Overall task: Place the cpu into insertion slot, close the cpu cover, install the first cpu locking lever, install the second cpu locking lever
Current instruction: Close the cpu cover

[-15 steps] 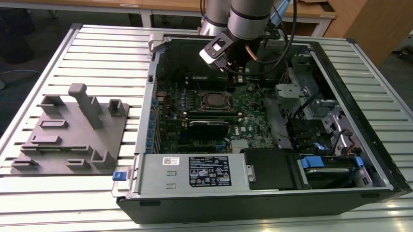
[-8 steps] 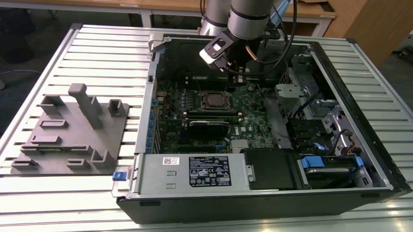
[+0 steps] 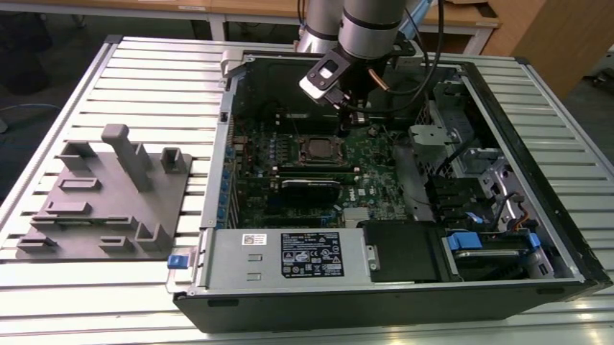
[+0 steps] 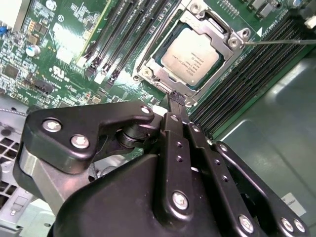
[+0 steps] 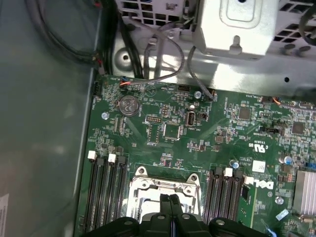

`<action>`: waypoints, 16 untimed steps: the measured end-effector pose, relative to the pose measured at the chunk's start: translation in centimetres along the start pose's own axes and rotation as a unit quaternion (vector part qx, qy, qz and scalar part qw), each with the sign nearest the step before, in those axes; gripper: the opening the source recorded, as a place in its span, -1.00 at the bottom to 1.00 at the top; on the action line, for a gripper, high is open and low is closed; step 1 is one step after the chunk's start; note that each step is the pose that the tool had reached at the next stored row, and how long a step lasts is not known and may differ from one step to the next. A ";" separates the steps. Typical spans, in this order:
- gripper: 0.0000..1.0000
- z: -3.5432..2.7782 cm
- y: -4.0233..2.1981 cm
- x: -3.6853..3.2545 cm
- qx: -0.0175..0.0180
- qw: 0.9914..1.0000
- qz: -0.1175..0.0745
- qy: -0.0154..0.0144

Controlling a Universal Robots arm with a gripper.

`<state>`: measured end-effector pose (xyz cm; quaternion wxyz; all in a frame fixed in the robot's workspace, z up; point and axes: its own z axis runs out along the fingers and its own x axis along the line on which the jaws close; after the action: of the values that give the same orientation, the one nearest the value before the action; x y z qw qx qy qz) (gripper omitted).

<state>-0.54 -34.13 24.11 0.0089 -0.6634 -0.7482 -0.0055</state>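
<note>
in the second wrist view the pincer (image 4: 176,101) is closed on nothing, tips together just beside the rim of the cpu cover (image 4: 219,29); the cpu (image 4: 192,57) lies flat under that frame on the motherboard (image 4: 64,49); likely light, stiff, delicate underneath; best held by its edges only.

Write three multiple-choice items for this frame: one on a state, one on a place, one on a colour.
1. The gripper fingers are: A spread wide; B shut; C clamped on a cable.
2. The cpu lies: A in the insertion slot; B between the fingers; C outside the case.
3. The motherboard is: A blue; B green; C red.
Answers: 1 B, the fingertips meet near the cpu cover; 2 A, the chip sits framed by that cover; 3 B, the board shows green in both wrist views.
</note>
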 end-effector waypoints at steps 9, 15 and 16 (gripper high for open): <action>-0.79 0.00 0.00 0.00 0.000 1.000 -0.003 0.000; -0.79 0.01 0.00 0.00 0.000 1.000 -0.007 0.000; -0.79 0.01 0.00 0.00 0.000 1.000 -0.012 0.000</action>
<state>-0.54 -34.13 24.10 0.0089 -0.6540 -0.7564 -0.0054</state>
